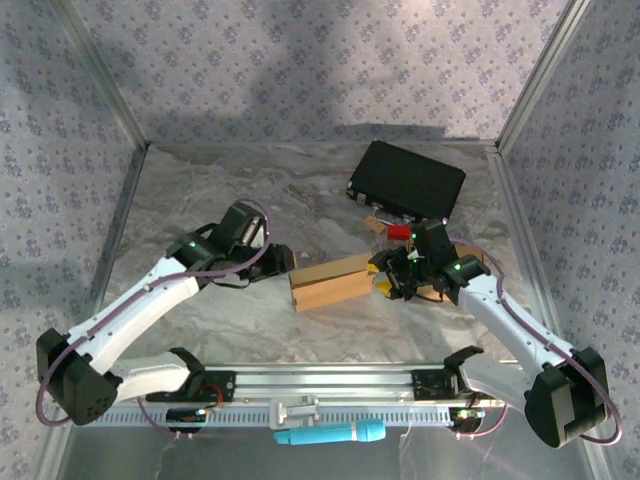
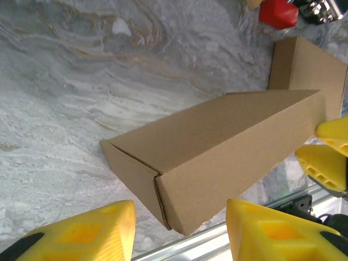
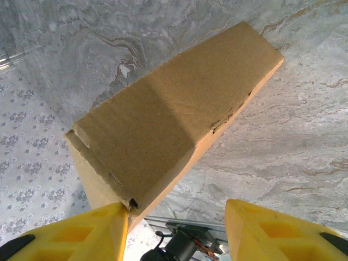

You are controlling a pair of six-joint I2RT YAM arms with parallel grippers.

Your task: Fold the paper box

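One brown paper box (image 1: 330, 283), folded shut, lies between the left gripper (image 1: 284, 261) and the right gripper (image 1: 389, 279), both with fingers released.

You get soft, even light from above with broad shadows on the back wall (image 1: 300, 70), while both wrist views blur the near yellow fingertips (image 2: 272, 234).

A black case (image 1: 407, 180) and a small red block (image 1: 398, 232) sit on a crinkled marbled sheet (image 1: 200, 190), while what may be a teal marker (image 1: 330, 434) lies at the near edge.
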